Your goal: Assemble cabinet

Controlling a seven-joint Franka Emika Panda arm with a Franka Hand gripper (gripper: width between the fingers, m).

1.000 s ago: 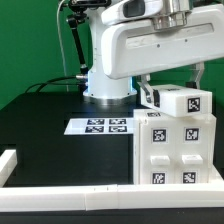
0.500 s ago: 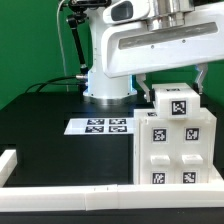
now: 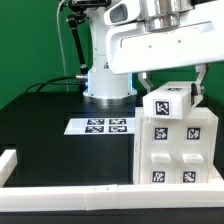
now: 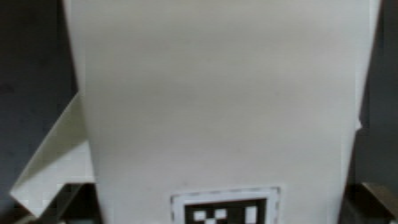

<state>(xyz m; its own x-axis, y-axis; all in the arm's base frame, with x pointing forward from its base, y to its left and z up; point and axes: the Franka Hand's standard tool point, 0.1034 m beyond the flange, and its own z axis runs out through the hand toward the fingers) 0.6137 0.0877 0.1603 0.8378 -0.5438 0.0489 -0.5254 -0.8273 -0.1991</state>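
Black matte table (image 3: 50, 125) fills most of the exterior view, and a white rail (image 3: 60, 195) runs along its near edge, with a short white upright at the exterior view's left corner. Behind the table stands a green wall (image 3: 25, 45), with dark cables hanging near the arm's round white base (image 3: 108, 88). The marker board (image 3: 103, 126) lies flat on the table just in front of that base, its four printed tags facing up.

At the exterior view's right, the cabinet (image 3: 180, 150) rests on the table against the rail, its broad tagged face turned toward the camera. Above it, a smaller white block (image 3: 170, 103) carrying two tags sits tilted over the cabinet's top edge. The gripper (image 3: 168, 88) reaches down around this block, a dark finger (image 3: 198, 84) showing at its side; the fingers appear closed on the block.

The wrist view is nearly filled by the block's plain white face (image 4: 214, 100), with part of a tag at the view's bottom edge and dark table beyond.
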